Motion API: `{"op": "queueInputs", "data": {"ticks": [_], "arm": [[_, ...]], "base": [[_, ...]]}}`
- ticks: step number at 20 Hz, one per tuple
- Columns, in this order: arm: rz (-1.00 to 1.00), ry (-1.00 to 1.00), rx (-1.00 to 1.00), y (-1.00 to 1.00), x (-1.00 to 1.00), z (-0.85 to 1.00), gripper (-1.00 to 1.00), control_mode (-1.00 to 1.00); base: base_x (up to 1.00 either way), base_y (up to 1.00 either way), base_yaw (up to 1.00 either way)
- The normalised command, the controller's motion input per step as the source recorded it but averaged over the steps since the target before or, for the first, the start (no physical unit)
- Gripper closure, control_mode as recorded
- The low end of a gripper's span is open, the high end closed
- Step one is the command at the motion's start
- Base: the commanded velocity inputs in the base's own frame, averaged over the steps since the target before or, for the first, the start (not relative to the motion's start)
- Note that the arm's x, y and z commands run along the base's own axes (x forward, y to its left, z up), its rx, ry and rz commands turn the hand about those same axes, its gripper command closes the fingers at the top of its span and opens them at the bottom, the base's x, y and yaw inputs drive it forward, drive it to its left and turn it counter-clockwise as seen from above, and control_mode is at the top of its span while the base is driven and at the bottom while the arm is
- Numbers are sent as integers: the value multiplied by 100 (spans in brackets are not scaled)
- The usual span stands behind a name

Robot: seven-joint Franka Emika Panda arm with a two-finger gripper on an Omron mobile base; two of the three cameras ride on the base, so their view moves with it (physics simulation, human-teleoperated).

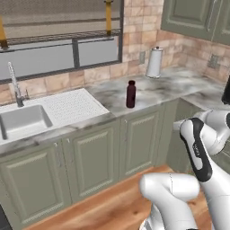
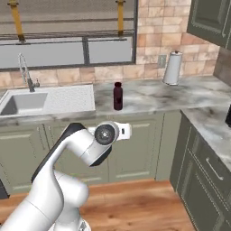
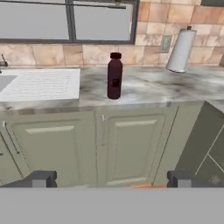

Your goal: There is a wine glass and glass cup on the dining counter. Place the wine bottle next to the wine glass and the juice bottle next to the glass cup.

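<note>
juice bottle [image 3: 114,75]: round, dark red, upright on marble worktop [image 3: 148,87] (right of sink [image 2: 22,103]) | gripper [image 3: 111,178]: spread wide, empty

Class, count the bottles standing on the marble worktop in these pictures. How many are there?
1: the juice bottle stands upright on the worktop, between the sink's drainboard and the paper towel roll. Others may stand outside the frame.
</note>
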Motion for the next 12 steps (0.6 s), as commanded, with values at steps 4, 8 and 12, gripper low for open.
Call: {"op": "queueInputs", "data": {"ticks": [4, 8, 12], "arm": [[0, 0, 0, 0, 0, 0, -100, 100], [0, 0, 0, 0, 0, 0, -100, 100], [0, 0, 0, 0, 0, 0, -100, 100]], "base": [[90, -21, 13], [80, -21, 22], [37, -60, 6]]}}
